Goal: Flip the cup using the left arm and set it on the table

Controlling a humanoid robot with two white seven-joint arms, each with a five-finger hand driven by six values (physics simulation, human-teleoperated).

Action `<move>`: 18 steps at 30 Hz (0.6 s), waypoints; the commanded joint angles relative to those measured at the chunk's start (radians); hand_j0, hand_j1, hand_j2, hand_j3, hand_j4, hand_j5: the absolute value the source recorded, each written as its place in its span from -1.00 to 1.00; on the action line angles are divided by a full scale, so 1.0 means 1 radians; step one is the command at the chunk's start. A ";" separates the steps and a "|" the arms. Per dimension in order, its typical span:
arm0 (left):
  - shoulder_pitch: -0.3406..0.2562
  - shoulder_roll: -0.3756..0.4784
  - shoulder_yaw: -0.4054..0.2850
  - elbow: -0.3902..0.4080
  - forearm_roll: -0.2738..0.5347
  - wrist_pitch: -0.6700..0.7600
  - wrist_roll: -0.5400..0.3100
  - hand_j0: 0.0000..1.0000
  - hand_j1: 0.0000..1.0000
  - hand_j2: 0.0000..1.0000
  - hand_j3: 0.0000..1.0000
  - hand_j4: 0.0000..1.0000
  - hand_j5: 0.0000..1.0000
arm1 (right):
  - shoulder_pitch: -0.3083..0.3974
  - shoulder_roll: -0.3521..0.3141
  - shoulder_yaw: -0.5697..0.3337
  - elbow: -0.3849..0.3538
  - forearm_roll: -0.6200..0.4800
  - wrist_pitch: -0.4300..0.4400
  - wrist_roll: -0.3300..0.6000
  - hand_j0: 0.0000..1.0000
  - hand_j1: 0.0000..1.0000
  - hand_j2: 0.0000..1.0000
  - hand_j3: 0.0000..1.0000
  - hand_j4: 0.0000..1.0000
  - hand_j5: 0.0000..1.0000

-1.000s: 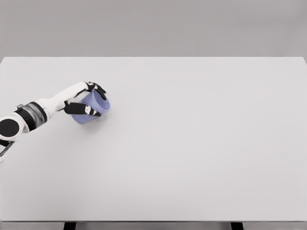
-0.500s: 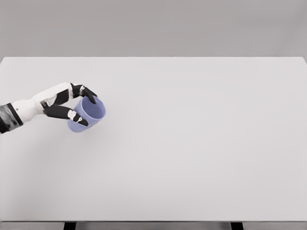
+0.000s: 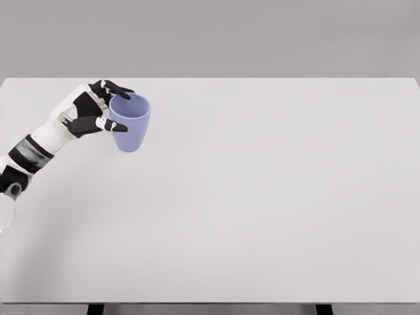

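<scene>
Left hand (image 3: 92, 109) grips the plain, unmarked blue cup (image 3: 130, 123) upright; white table (image 3: 262, 197) beneath.

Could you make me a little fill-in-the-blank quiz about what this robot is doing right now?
1. The cup is colored ____.
2. The cup is gripped by the robot's ____ hand.
3. The cup's opening faces ____.
4. The cup is over the ____ part of the white table.

Missing words: blue; left; up; left

White left arm (image 3: 39, 143) with dark bands; black, white-jointed fingers (image 3: 115, 88).
</scene>
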 commanded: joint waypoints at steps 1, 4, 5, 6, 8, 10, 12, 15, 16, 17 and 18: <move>0.000 -0.061 0.003 0.050 0.008 -0.006 0.000 -0.05 -0.05 -0.05 -0.05 -0.05 -0.05 | 0.000 0.000 0.000 0.000 0.000 0.000 0.000 1.00 1.00 1.00 1.00 1.00 1.00; -0.005 -0.095 0.002 0.051 0.002 -0.012 0.000 -0.05 -0.05 -0.05 -0.05 -0.05 -0.05 | 0.000 0.000 0.000 -0.001 0.000 0.000 0.000 1.00 1.00 1.00 1.00 1.00 1.00; -0.005 -0.102 0.002 0.053 -0.004 -0.020 0.000 -0.05 -0.05 -0.05 -0.05 -0.05 -0.05 | 0.000 0.000 0.000 0.000 0.000 0.000 0.000 1.00 1.00 1.00 1.00 1.00 1.00; -0.003 -0.115 0.000 0.068 -0.024 -0.038 0.000 -0.04 -0.04 -0.04 -0.04 -0.04 -0.04 | 0.000 0.000 0.000 0.000 0.000 0.000 0.000 1.00 1.00 1.00 1.00 1.00 1.00; -0.003 -0.142 0.000 0.103 -0.060 -0.069 0.000 -0.04 -0.04 -0.04 -0.04 -0.04 -0.04 | 0.000 0.000 0.000 0.000 0.000 0.000 0.000 1.00 1.00 1.00 1.00 1.00 1.00; 0.002 -0.148 -0.002 0.113 -0.093 -0.087 0.000 0.00 0.00 0.00 0.00 0.00 0.00 | 0.000 0.000 0.000 0.000 0.000 0.000 0.000 1.00 1.00 1.00 1.00 1.00 1.00; 0.006 -0.148 -0.002 0.114 -0.096 -0.098 0.000 0.01 0.01 0.01 0.01 0.01 0.01 | 0.000 0.000 0.000 0.000 0.000 0.000 0.000 1.00 1.00 1.00 1.00 1.00 1.00; 0.017 -0.148 -0.008 0.114 -0.115 -0.103 0.000 0.05 0.05 0.05 0.05 0.05 0.05 | 0.000 0.000 0.000 0.000 0.000 0.000 0.000 1.00 1.00 1.00 1.00 1.00 1.00; 0.018 -0.150 -0.008 0.114 -0.121 -0.103 0.000 0.06 0.06 0.06 0.06 0.06 0.06 | 0.000 0.000 0.000 0.000 0.000 0.000 0.000 1.00 1.00 1.00 1.00 1.00 1.00; 0.020 -0.156 -0.008 0.114 -0.123 -0.103 0.000 0.06 0.06 0.06 0.06 0.06 0.06 | 0.000 0.000 0.000 0.000 0.001 0.000 0.000 1.00 1.00 1.00 1.00 1.00 1.00; 0.026 -0.158 -0.008 0.114 -0.123 -0.103 0.000 0.08 0.08 0.08 0.08 0.08 0.08 | 0.000 0.000 0.000 0.000 0.001 0.000 0.000 1.00 1.00 1.00 1.00 1.00 1.00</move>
